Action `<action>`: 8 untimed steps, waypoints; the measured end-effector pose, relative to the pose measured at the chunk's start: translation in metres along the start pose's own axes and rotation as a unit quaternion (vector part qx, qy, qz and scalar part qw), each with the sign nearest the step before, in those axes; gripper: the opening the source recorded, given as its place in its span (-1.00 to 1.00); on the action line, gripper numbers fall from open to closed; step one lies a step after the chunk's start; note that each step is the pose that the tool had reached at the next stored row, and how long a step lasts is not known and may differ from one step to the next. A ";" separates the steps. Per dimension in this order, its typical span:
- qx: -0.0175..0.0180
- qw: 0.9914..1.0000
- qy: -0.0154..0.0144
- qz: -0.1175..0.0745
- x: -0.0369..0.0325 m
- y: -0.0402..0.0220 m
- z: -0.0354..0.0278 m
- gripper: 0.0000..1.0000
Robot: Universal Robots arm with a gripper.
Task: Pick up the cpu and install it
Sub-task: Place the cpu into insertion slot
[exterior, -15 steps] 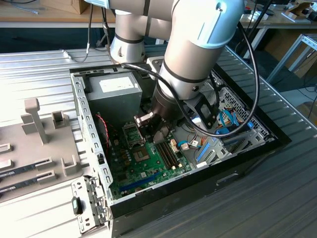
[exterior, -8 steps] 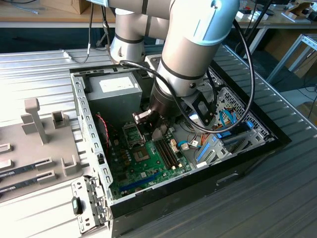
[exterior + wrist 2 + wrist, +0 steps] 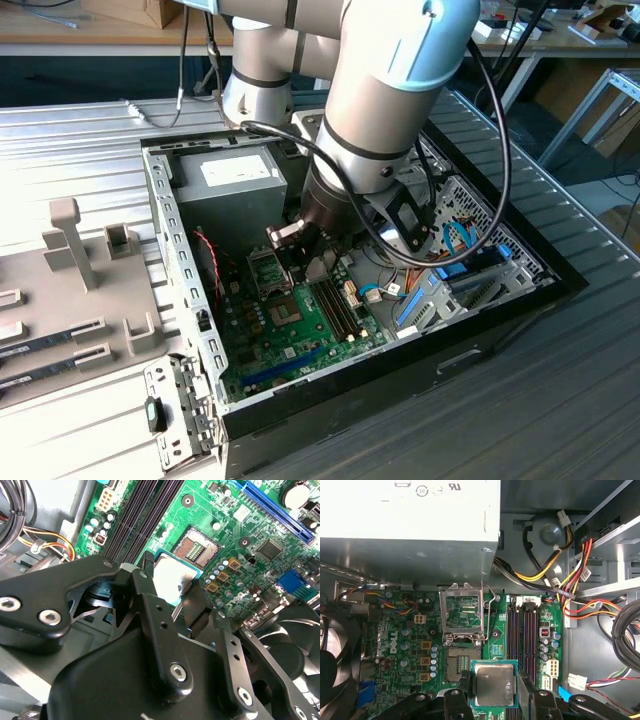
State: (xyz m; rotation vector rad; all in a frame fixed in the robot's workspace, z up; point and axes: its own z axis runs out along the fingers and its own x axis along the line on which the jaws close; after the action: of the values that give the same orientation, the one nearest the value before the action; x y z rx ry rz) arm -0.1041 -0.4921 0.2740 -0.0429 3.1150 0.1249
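Green motherboard (image 3: 395,630) lies in the open case (image 3: 160,230). The hand (image 3: 494,687) pinches the cpu (image 3: 493,682), near the bare socket (image 3: 459,666).

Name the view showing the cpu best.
The first wrist view: the cpu lies face-on, whole top visible, held by the gripper. The second wrist view shows it at a slant, partly behind a finger. In the exterior view the arm covers it.
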 end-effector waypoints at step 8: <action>0.000 1.000 0.000 0.000 0.0000 0.0010 0.0018 -0.05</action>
State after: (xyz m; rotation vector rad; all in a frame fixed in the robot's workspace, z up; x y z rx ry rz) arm -0.1041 -0.4910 0.2723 -0.0428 3.1149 0.1252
